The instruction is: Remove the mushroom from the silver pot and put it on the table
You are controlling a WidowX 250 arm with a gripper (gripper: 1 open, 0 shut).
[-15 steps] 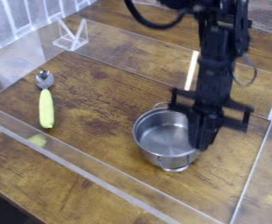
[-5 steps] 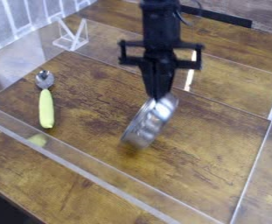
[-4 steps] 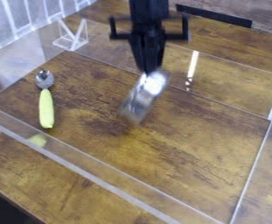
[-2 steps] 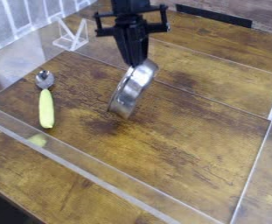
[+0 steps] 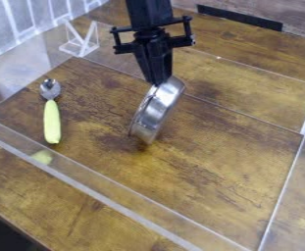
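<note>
In the camera view, the tool [image 5: 160, 78], pinching the rim of the silver pot [image 5: 155, 111], now holds it tipped on edge over the middle of the counter [image 5: 233, 167], whereas earlier it stood upright farther right; no mushroom is visible, so its removal cannot be confirmed.

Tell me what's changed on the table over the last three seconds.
The gripper, clamped on the rim of the silver pot, has raised the pot from where it stood upright at the right, tipped it on edge and carried it left toward the middle of the table. The yellow-handled spoon has stayed put.
</note>
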